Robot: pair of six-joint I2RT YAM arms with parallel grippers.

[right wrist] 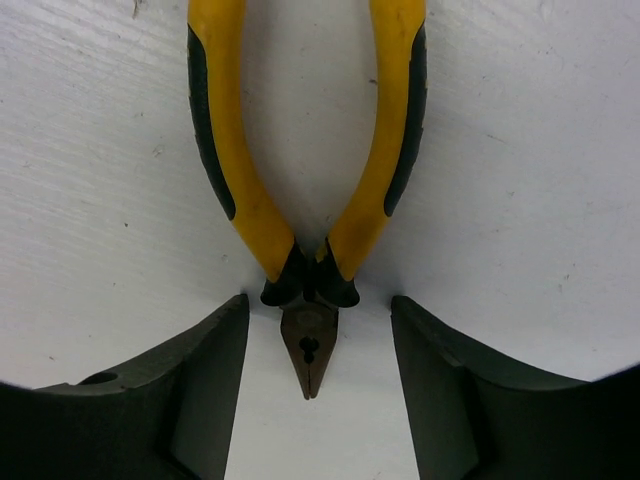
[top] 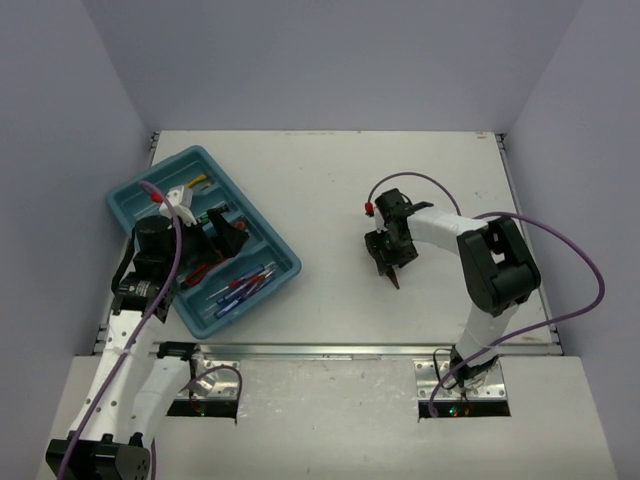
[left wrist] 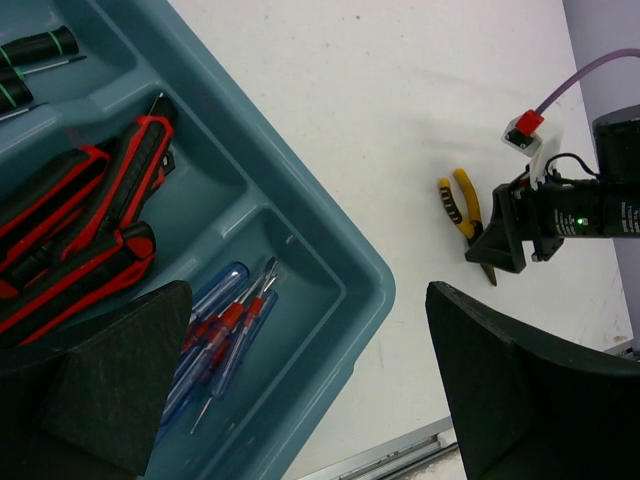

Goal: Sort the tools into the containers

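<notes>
Yellow-handled pliers [right wrist: 309,345] lie flat on the white table, also seen in the left wrist view [left wrist: 458,205]. My right gripper [right wrist: 318,300] is down over them and open, one finger on each side of the pliers' head with a gap on both sides. From above, the right gripper [top: 388,262] hides most of the pliers. The teal tray [top: 285,262] holds red-handled cutters [left wrist: 90,230], blue-handled screwdrivers [left wrist: 215,330] and black-green screwdrivers [left wrist: 35,50] in separate compartments. My left gripper [left wrist: 308,300] hangs wide open above the tray's near right corner [left wrist: 370,290], holding nothing.
A yellow tool [top: 197,181] lies in the tray's far compartment. White walls close the table [top: 330,180] on three sides. A metal rail [top: 330,349] runs along the near edge. Purple cables [top: 560,240] loop from the right arm.
</notes>
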